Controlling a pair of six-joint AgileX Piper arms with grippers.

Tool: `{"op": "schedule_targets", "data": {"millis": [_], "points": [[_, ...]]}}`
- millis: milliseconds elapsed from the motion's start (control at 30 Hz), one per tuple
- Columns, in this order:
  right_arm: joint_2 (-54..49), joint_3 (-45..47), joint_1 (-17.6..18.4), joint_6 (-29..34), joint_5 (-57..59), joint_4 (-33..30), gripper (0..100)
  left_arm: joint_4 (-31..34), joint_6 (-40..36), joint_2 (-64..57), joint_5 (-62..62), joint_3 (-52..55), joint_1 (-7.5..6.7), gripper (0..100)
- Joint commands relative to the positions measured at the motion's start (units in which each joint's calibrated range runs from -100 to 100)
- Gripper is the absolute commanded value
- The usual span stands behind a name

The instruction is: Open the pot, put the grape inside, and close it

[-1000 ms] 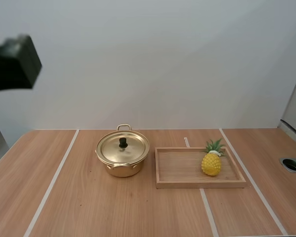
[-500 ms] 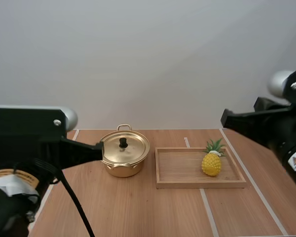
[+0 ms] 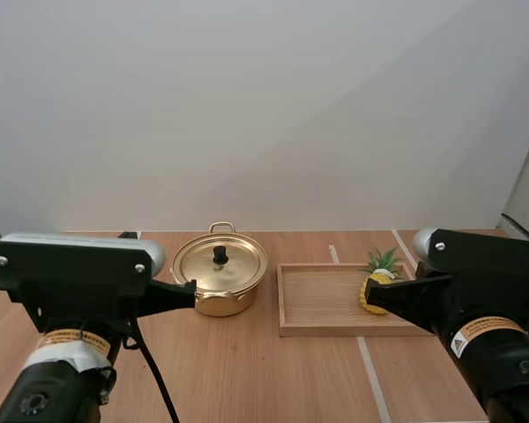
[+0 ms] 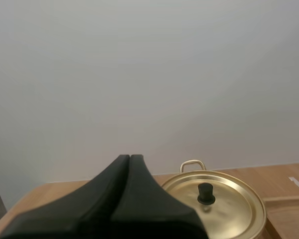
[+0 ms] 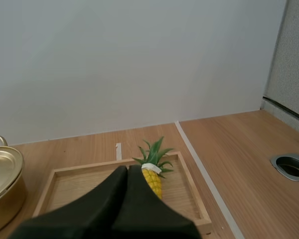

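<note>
**Legible text: none**

You see an orange band label on the left arm and a white-and-orange sticker on the right arm. The sticker bears a warning triangle. The print on both is too small to read.

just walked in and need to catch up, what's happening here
Nothing is being handled yet. The left pincer, shut on nothing, hovers beside the gold pot, whose lid is on. The right pincer, also shut and empty, hovers at the wooden tray, where a pineapple, not a grape, stands upright. The pot is not yet opened.
</note>
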Motion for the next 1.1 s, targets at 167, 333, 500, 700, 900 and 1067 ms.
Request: {"op": "schedule_targets", "data": {"millis": [167,333,500,700,900,1067], "points": [[-0.42,9.78,-0.29,-0.19,-10.96,-3.21,0,-1.47,-0.68,-0.32,-0.89,7.00,0.04,0],[-0.42,14.04,-0.29,-0.30,-13.05,-3.05,0,-2.32,-2.71,-0.32,2.94,7.00,0.04,0],[-0.42,14.04,-0.29,-0.30,-11.52,-3.22,0,-2.32,-2.71,-0.32,12.70,7.00,0.04,0],[-0.42,14.04,-0.22,-0.40,-10.72,-2.93,0,-2.32,-2.71,-0.32,12.69,7.00,0.19,0],[-0.42,14.04,-0.22,-0.40,-10.72,-2.95,0,-2.32,-3.97,-0.32,12.85,7.00,0.19,0],[-0.42,14.04,-0.22,-0.56,-10.72,-2.95,0,-2.32,-5.02,-0.32,12.31,7.00,0.19,0]]}}
